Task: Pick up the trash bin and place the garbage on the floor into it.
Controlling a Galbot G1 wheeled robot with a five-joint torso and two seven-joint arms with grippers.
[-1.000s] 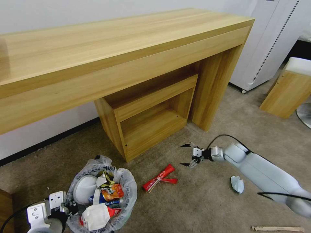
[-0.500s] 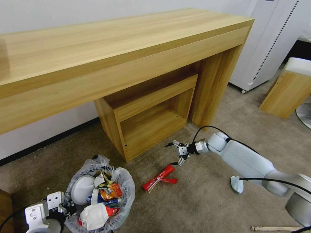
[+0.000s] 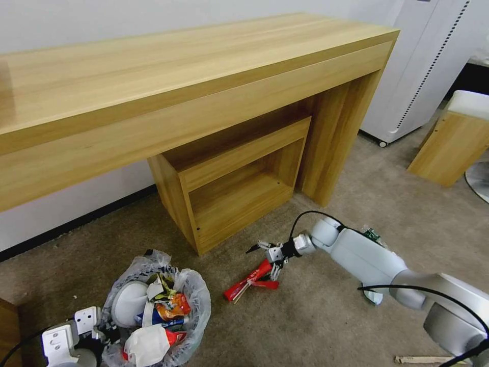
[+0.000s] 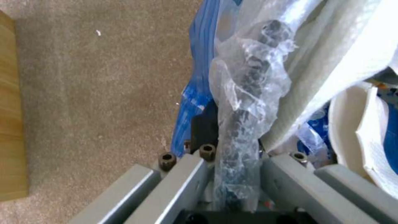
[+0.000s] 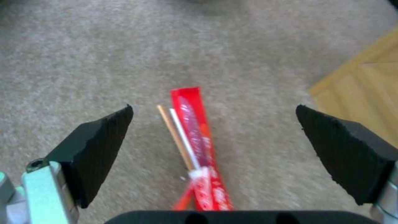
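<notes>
Because the red wrapper [image 3: 249,278] is a thin, flat sleeve with sticks poking from one end, it should be light, limp and a little slick, so a pinch across its middle, catching sticks and film together, looks like the safest hold. It is bright red with white print, long and narrow, and lies on the carpet [image 3: 316,316] just in front of the desk's low shelf unit [image 3: 232,186]. The right gripper [image 3: 265,257] hangs directly over its end nearer the shelf unit, fingers spread wide on either side. Further from the shelf unit, toward the robot's left, the bin [image 3: 155,316] sits full of litter; the left gripper [image 4: 232,174] is clamped on its bag-wrapped rim.
</notes>
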